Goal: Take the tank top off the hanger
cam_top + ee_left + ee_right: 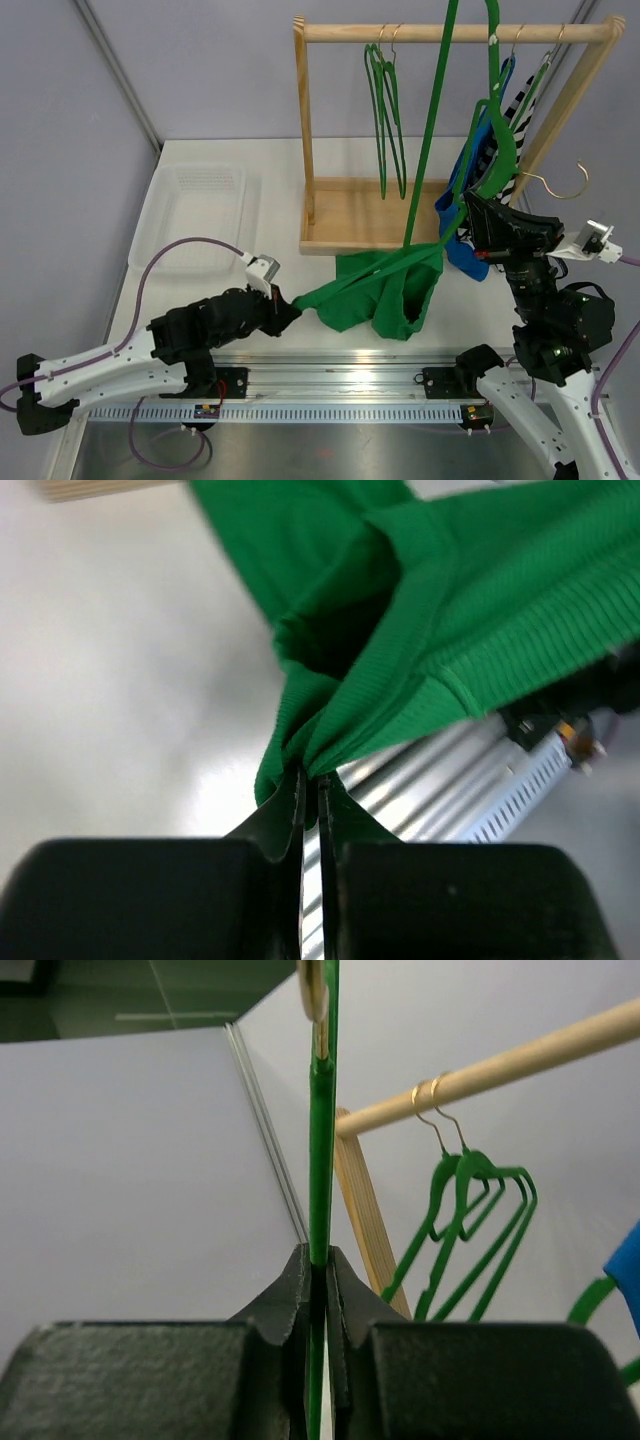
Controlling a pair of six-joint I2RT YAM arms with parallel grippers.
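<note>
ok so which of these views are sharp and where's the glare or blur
top external: even light, sharp throughout, one bright glare patch on the metal rail; left wrist: tank top ribbing crisp near the left gripper, table behind it soft with a pale sheen; right wrist: green hanger in the right gripper looks slightly soft, spare hangers further back read clearer

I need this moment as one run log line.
left gripper: shut on tank top | right gripper: shut on hanger | tank top: body on table, strap stretched upward
</note>
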